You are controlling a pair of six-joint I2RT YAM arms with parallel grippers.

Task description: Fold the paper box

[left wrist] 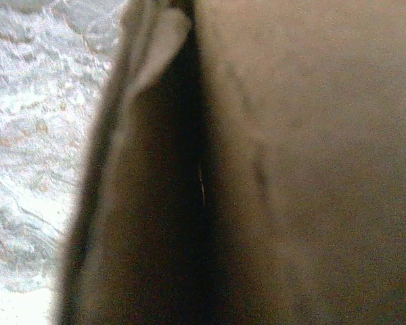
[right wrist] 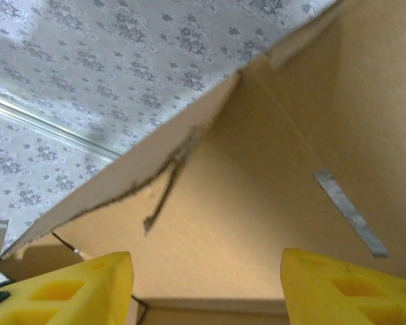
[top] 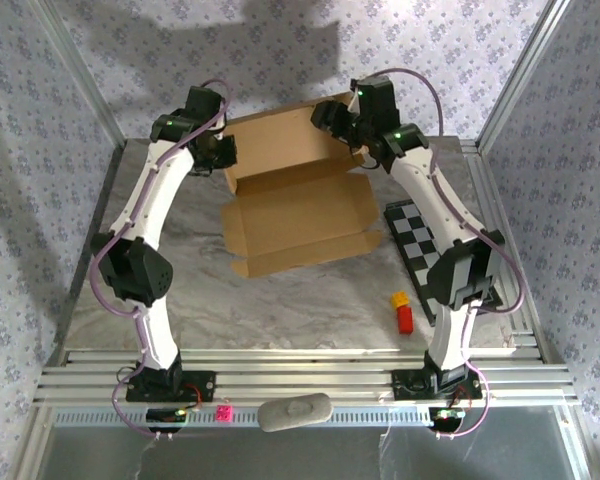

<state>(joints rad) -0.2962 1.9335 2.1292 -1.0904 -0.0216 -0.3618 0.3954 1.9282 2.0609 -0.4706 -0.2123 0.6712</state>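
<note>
Nearest us from above, a grey pad [top: 295, 411] lies on the front rail. Beyond it the paper box [top: 300, 215] lies open mid-worktop [top: 280, 300], far panel raised. Left pincer [top: 223, 152] is at its far-left corner, right pincer [top: 327, 114] at the panel's right end. Left wrist: paper box [left wrist: 311, 169] blurred and close, grip impossible to tell. Right wrist: yellow fingers [right wrist: 74, 288] spread wide, paper box [right wrist: 271, 169] ahead.
</note>
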